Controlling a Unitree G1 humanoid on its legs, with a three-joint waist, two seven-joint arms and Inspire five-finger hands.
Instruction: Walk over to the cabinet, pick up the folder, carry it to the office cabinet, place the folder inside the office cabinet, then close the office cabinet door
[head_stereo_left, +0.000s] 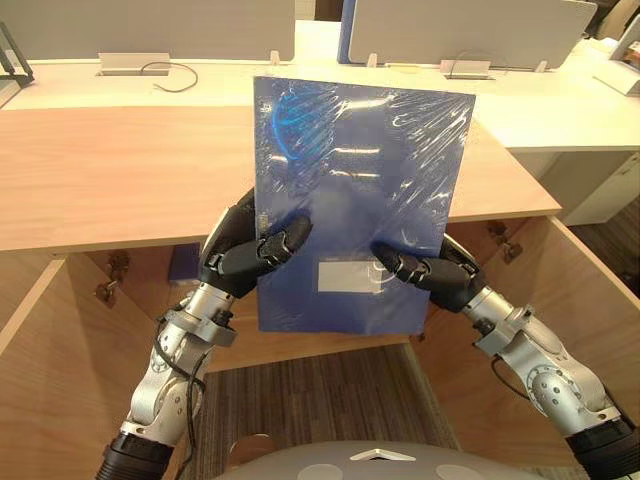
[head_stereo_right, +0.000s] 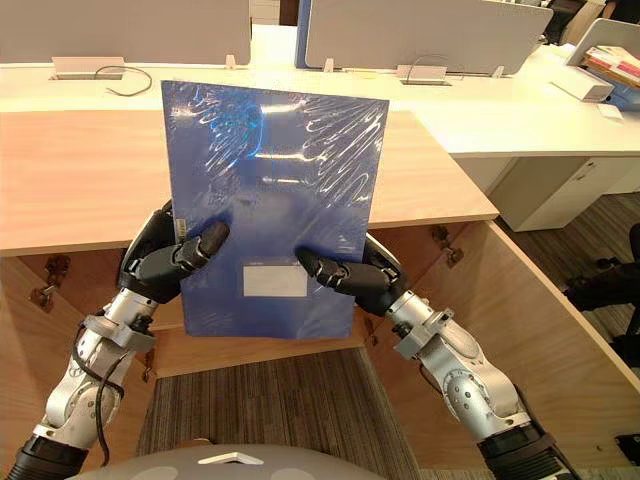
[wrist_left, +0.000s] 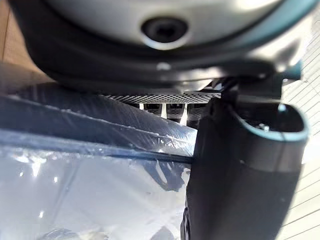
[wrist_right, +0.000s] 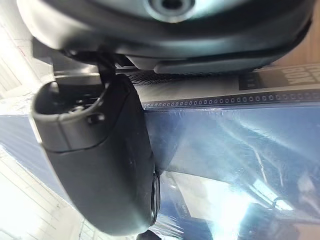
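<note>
A blue folder (head_stereo_left: 360, 190) wrapped in shiny plastic film, with a white label near its lower edge, stands upright in front of me. My left hand (head_stereo_left: 240, 255) grips its lower left side, thumb pressed on the front face and fingers behind. On the lower right side my right hand (head_stereo_left: 432, 272) does the same. Each wrist view shows the thumb (wrist_left: 240, 175) lying on the film-covered folder (wrist_right: 235, 150). The folder is held over the open office cabinet (head_stereo_left: 90, 300), whose wooden top (head_stereo_left: 120, 170) runs behind it.
The cabinet's doors (head_stereo_left: 590, 320) stand open to either side, with carpet (head_stereo_left: 320, 390) below. Behind the wooden top is a white desk (head_stereo_left: 560, 110) with grey partition screens (head_stereo_left: 470, 30) and a cable (head_stereo_left: 165, 75). A stack of papers (head_stereo_right: 610, 65) lies at the far right.
</note>
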